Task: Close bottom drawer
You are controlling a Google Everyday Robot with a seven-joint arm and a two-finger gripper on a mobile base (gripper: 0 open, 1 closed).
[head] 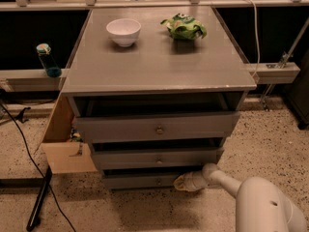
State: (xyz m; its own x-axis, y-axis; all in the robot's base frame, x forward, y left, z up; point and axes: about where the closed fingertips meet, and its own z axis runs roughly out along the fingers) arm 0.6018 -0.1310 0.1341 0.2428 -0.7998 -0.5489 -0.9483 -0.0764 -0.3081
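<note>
The big grey cabinet point(154, 129) has a flat worktop point(154, 66). The bottom drawer point(140, 181) sits lowest, under the worktop's front edge, and is pulled out a little. It looks like stiff, hard wood that should slide straight in.

The end effector point(186, 182) is low down at the drawer's front, toward the right corner. I cannot tell if it is open or closed.

A white bowl point(123, 31) and a green bag point(183, 26) rest near the back edge. A flat push beside the small knob point(158, 181) should do.

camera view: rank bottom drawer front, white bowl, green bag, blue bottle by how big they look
1. bottom drawer front, with the hand low at its right end
2. green bag and white bowl, too alike to separate
3. blue bottle
</note>
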